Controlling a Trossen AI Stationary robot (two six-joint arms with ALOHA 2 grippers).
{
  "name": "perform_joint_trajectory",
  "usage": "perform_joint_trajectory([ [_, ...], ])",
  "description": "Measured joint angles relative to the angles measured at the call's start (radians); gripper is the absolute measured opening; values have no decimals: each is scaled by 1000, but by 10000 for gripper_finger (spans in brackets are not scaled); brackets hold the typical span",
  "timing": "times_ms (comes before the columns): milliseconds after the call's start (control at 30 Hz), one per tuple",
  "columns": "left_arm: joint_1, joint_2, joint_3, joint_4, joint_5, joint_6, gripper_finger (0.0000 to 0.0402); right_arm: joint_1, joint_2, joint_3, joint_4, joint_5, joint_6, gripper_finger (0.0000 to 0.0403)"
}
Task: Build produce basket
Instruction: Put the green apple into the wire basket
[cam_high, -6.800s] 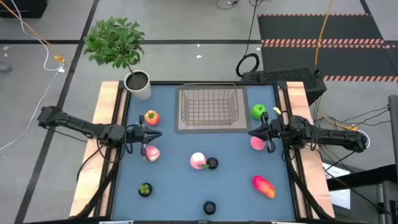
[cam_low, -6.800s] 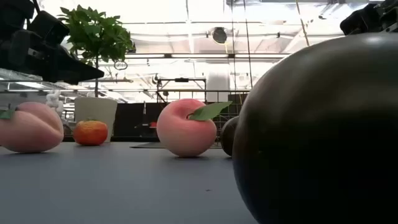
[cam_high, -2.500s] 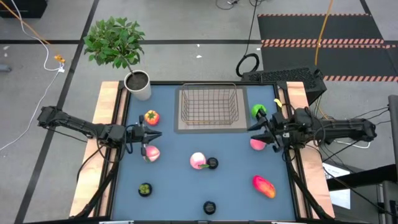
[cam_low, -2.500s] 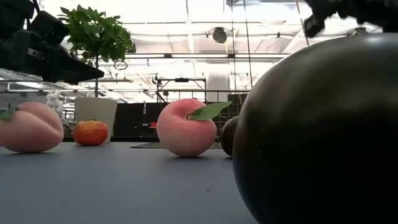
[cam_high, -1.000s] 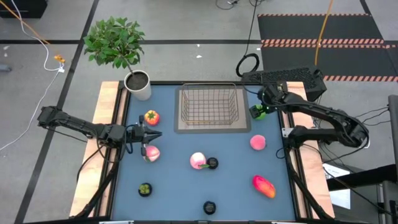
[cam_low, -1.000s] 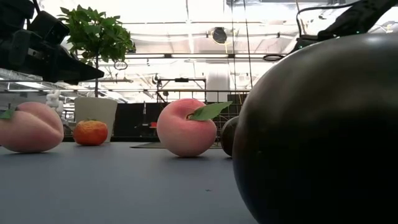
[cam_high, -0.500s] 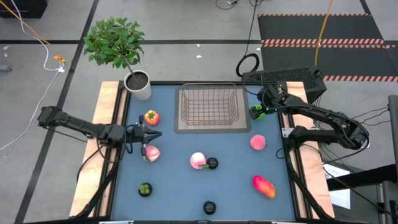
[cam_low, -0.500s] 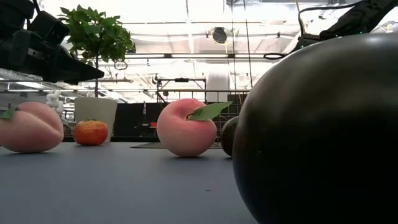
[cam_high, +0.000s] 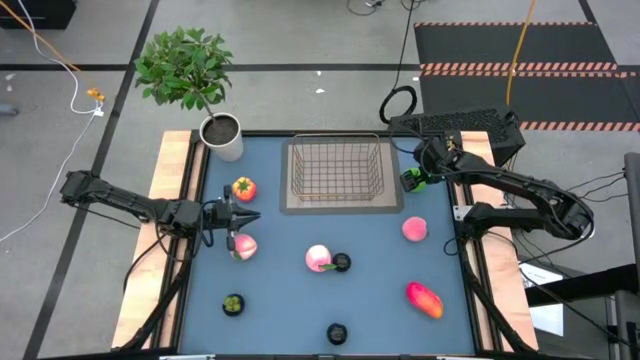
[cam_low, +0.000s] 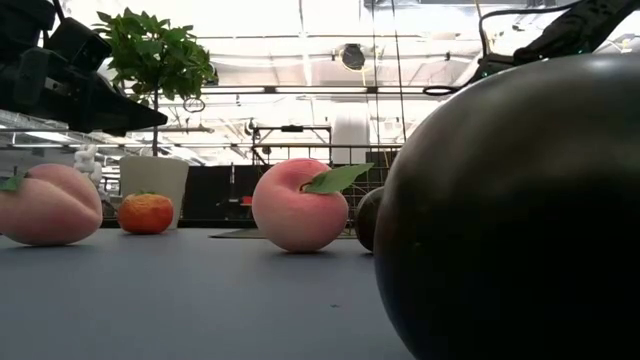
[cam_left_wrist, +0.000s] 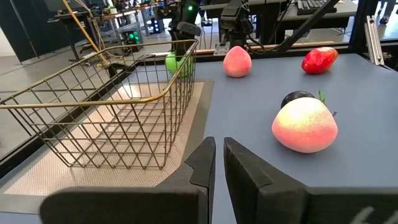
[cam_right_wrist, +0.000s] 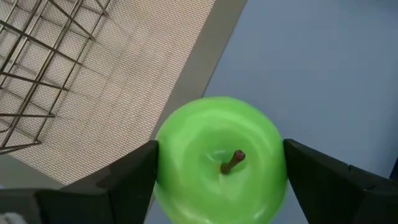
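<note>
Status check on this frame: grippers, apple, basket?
Right gripper open, straddling the green apple, not yet closed. Left gripper shut, parked by a peach. Basket empty; nothing between it and the apple.

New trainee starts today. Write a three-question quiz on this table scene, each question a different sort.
1. True or false: the basket holds fruit.
2. The right gripper straddles which item? A) peach B) apple C) plant pot
3. Fill in: the left gripper waits near the table's ____ edge, fingers nearly together.

Key: 1 false, the basket is empty. 2 B, fingers either side of the apple, beside the basket. 3 left.
</note>
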Motion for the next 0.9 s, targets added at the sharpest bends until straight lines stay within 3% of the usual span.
perform_joint_trajectory([
  [433,0,0,0,0,0,0,37,7,2,-2,45,1,46,391],
  [700,0,0,0,0,0,0,37,8,2,-2,43,-5,16,394],
  [900,0,0,0,0,0,0,37,8,2,-1,38,-6,-2,365],
])
